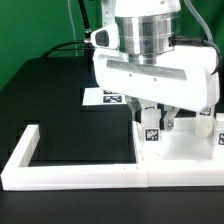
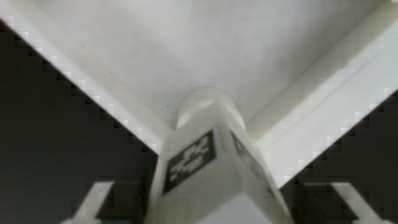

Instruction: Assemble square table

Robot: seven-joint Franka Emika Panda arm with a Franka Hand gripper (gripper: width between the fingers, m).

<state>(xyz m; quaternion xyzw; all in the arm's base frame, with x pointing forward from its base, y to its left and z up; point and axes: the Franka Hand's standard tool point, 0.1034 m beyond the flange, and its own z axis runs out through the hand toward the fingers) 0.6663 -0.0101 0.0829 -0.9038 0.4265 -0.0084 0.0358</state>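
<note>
White leg block (image 1: 152, 131) upright between jaws | jaws closed on it, pinching

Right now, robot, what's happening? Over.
Gripper straddling small white tagged leg block, jaws clamped. Large white square slab underneath. Nothing blocking.
</note>
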